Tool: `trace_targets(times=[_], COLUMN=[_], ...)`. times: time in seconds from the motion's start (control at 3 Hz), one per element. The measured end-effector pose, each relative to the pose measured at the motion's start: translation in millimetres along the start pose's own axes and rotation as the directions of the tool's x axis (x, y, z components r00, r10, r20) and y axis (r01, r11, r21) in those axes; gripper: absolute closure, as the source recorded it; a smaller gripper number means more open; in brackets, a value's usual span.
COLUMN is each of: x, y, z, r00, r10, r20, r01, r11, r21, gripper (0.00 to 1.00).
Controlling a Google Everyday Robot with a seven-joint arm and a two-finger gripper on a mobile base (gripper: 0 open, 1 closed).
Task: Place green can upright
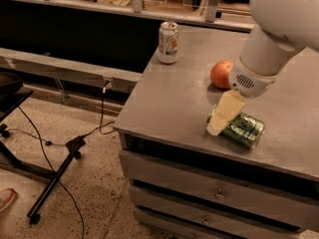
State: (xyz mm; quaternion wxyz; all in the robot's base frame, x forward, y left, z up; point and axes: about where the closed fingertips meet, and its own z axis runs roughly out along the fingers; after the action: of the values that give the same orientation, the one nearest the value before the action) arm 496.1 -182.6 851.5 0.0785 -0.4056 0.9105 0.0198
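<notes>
The green can (pixel 243 129) lies on its side near the front edge of the grey cabinet top (pixel 174 98), with its silver end facing left. My gripper (pixel 220 122) hangs from the white arm (pixel 271 49) and reaches down at the can's left end. Its cream-coloured part overlaps that end of the can. The can rests on the surface.
A white-silver can with an orange-green logo (pixel 168 42) stands upright at the back left of the top. An orange-red round fruit (pixel 222 74) sits just behind the gripper. Drawers are below the top. Cables and a stand base (pixel 55 178) lie on the floor at left.
</notes>
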Motion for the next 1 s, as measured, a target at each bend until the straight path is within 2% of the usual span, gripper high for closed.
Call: trace_targets(times=[0.33,0.67,1.0], x=[-6.7,-7.7,-7.5], y=[5.9,6.4,6.8], z=[16.9,21.3,21.2], r00=[0.995,0.994,0.994], r10=[-0.099,-0.11,-0.111], r20=[0.002,0.002,0.002], r01=[0.098,0.109,0.11], r11=[0.9924,0.9905,0.9903], r21=[0.075,0.084,0.085], gripper=[0.0,0.0,0.14])
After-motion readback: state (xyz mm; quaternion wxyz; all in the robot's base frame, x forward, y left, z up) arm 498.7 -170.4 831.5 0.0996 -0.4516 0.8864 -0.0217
